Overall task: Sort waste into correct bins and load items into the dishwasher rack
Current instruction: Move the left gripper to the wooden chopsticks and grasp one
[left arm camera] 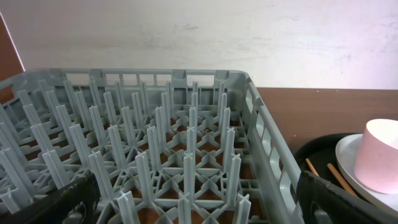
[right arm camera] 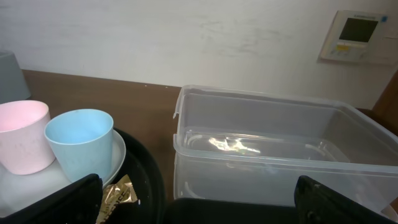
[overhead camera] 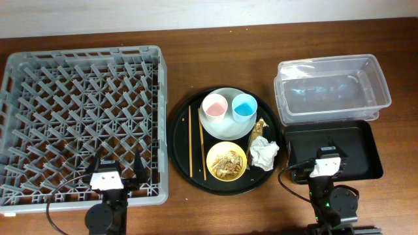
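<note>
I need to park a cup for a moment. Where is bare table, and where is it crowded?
Bare wooden table lies behind the round black serving tray, between the large grey plastic dishwasher rack and the clear plastic tub, and in front of that tray. Either side of the tray is tight; the tray itself is crowded.

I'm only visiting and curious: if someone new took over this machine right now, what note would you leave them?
Left end effector: open, empty, over the dishwasher rack near edge.
Right end effector: open, empty, over the black bin.
All items sit on the round serving tray: pink cup and blue cup on the plate, yellow bowl holding food scraps, napkin, foil wrapper, chopsticks.
Done: nothing; rack, clear tub and black bin look empty.
Left: sort napkin, wrapper and scraps into bins; load plate, cups and bowl.
</note>
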`<act>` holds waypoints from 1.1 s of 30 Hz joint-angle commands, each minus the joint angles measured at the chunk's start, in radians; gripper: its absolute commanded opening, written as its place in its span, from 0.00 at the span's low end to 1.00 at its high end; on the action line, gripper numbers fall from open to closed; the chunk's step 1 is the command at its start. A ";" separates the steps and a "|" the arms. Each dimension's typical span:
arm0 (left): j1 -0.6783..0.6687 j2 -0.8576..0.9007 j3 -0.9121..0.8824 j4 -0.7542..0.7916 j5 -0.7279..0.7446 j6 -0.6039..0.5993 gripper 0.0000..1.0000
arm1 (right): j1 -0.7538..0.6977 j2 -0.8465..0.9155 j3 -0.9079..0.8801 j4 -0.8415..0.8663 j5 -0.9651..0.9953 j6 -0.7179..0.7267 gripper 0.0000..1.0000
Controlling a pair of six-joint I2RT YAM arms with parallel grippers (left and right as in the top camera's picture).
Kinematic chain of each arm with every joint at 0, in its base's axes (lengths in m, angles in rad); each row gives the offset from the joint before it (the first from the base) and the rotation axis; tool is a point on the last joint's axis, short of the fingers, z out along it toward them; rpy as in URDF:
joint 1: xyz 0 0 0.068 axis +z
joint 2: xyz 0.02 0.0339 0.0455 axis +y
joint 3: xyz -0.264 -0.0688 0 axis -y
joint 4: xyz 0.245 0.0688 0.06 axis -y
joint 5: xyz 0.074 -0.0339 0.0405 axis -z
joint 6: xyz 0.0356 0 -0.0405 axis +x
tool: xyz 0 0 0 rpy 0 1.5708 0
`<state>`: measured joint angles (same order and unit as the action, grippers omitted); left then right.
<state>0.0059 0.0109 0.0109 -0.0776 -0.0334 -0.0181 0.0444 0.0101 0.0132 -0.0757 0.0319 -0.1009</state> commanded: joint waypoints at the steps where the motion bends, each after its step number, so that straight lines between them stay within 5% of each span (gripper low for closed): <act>1: -0.017 -0.006 -0.002 -0.006 0.012 0.019 1.00 | -0.006 -0.006 -0.008 -0.003 0.000 0.009 0.99; 33: -0.017 -0.005 -0.002 -0.006 0.014 0.019 1.00 | -0.006 -0.006 -0.008 -0.003 0.000 0.009 0.99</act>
<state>-0.0074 0.0109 0.0109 -0.0750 -0.0330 -0.0181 0.0444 0.0101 0.0132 -0.0753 0.0319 -0.1009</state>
